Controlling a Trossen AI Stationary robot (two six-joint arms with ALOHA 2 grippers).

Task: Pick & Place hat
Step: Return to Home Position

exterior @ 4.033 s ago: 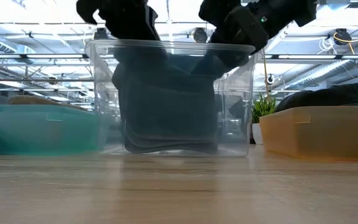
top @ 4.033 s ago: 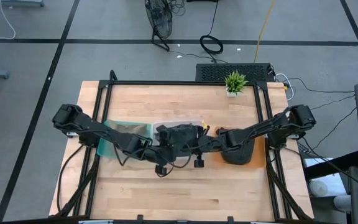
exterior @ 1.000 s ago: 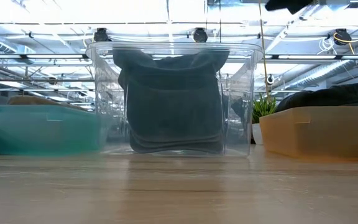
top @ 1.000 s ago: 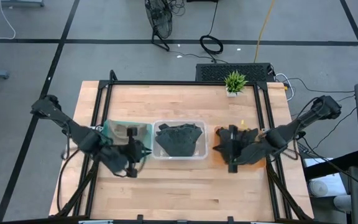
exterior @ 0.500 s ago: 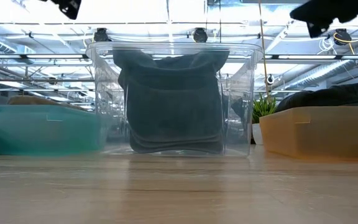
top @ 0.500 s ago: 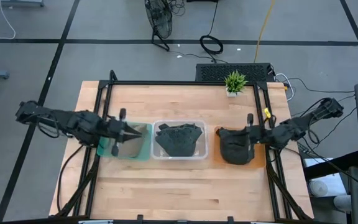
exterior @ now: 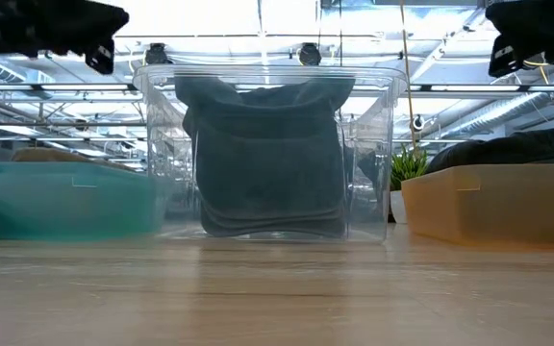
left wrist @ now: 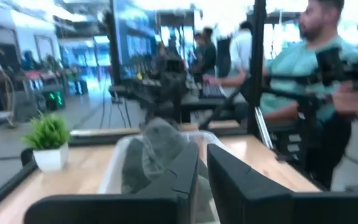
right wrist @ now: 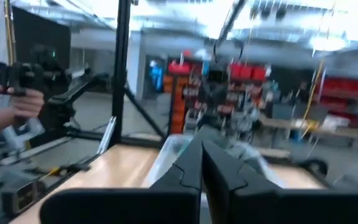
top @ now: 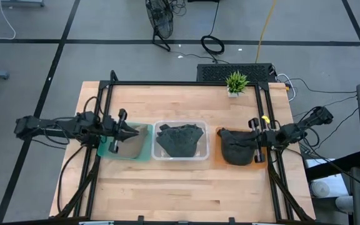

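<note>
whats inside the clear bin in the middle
A dark gray cap, crumpled, fills most of the clear bin and reaches about up to its rim. The cap covers most of the bin's floor, so anything under it or tucked inside it cannot be seen.

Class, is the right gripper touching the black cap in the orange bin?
Apart. The low view shows the right gripper high above the black cap, with open space between.
</note>
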